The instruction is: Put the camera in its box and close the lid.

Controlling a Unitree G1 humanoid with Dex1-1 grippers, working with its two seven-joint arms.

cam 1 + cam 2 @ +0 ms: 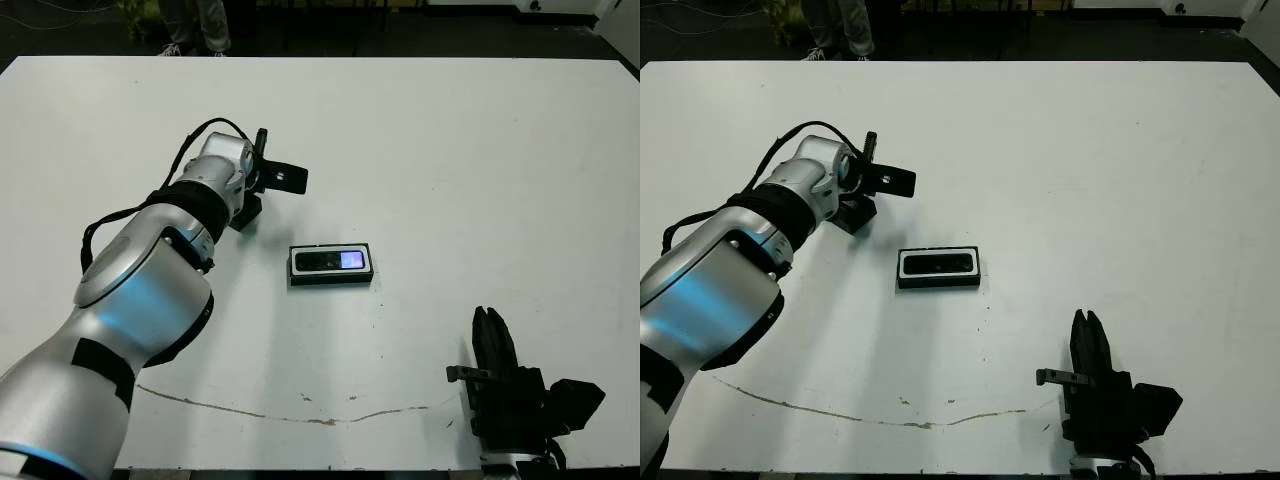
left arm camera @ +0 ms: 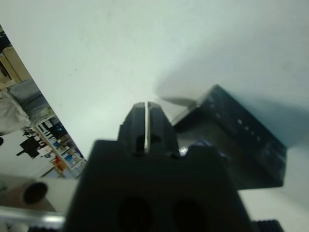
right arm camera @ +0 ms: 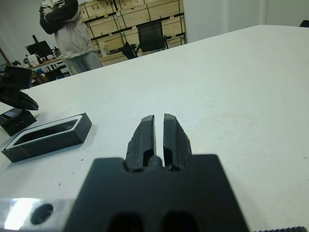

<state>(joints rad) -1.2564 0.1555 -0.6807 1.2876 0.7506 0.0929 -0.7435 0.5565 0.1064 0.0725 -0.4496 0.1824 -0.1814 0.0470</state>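
Already the camera lies screen-up in the box at mid-table. The lid sits at ten o'clock from it, under the clenched, empty left gripper. Clenched like that, it may shove the lid across the table instead of gripping it. The right gripper, also clenched, waits at five o'clock. Nothing blocks the path, and a person stands far off at twelve.

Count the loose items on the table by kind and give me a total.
Camera: 1
Box: 1
Lid: 1
Total: 3
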